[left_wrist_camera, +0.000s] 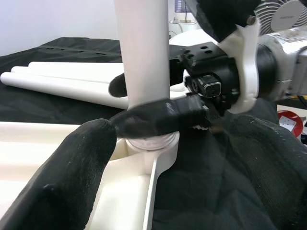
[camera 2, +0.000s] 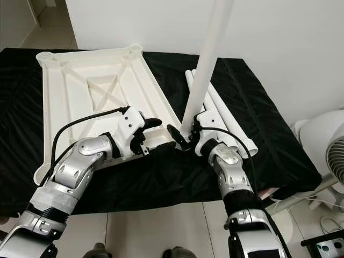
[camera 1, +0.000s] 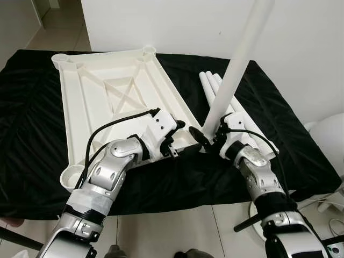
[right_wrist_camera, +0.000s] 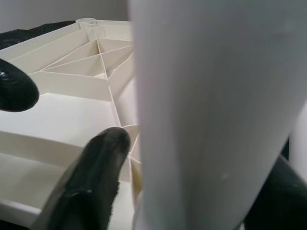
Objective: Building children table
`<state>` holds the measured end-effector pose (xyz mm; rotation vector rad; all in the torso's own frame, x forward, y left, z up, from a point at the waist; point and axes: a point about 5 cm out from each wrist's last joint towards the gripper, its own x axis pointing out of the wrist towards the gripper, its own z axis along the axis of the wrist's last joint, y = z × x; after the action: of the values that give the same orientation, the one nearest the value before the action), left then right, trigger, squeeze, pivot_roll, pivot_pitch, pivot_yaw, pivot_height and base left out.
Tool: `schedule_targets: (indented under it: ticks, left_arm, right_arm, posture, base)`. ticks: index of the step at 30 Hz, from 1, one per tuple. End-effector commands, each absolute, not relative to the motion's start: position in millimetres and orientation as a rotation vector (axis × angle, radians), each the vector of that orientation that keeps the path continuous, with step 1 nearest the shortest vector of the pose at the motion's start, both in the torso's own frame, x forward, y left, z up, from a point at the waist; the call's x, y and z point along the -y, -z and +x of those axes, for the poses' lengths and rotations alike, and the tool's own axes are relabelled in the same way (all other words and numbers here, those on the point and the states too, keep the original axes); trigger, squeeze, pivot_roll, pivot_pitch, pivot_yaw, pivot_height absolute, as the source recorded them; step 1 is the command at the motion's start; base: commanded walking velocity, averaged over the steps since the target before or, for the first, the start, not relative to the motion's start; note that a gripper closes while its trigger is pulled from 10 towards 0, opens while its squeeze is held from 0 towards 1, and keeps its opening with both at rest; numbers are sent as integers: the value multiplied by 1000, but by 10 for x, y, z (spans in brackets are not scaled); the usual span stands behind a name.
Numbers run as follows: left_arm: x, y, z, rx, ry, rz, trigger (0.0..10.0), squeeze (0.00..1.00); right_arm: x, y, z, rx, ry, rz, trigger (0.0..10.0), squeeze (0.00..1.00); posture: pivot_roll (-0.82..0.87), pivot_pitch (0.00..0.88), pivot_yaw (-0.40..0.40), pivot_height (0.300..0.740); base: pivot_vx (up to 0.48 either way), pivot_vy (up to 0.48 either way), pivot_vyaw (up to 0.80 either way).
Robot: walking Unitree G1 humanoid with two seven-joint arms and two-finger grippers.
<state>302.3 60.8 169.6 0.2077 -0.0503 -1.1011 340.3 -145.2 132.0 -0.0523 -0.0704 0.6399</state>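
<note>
A white tabletop (camera 1: 86, 107) lies upside down on a table covered in black cloth (camera 1: 32, 134). A long white table leg (camera 1: 236, 64) stands nearly upright, its foot in the tabletop's near right corner socket (left_wrist_camera: 148, 143). My right gripper (camera 1: 207, 137) is open around the leg just above the socket. In the right wrist view the leg (right_wrist_camera: 216, 120) is close up. Beside that corner, my left gripper (camera 1: 173, 138) straddles the tabletop's near rim, one finger over the inside and one outside, not holding it.
Three spare white legs (camera 1: 208, 85) lie side by side on the cloth, behind and to the right of the upright leg. A white fan (camera 2: 333, 150) stands on the floor at the right. A white wall runs behind the table.
</note>
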Motion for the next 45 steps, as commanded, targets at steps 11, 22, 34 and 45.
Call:
schedule_targets:
  ticks: [11,22,34,45]
  left_arm:
    - [-566,-1702,3017,58,1115,200,10000,0]
    - [-566,-1697,3016,55,1117,195,10000,0]
    - [-584,-1687,3007,47,1110,186,10000,0]
    - [-588,-1686,3014,45,1113,190,10000,0]
  right_arm:
    - [1491,-1212,3359,34,-624,-19,10000,0]
    - [1367,-1140,3355,21,-416,21,10000,0]
    - [993,-1255,3329,19,13,140,10000,0]
    - [882,-1357,3272,59,-21,123,10000,514]
  posture:
    - [63,0,-85,740]
    - [55,0,-85,740]
    - [49,0,-80,740]
    - [45,0,-77,740]
  base:
    - [0,0,0]
    - [0,0,0]
    - [0,0,0]
    - [0,0,0]
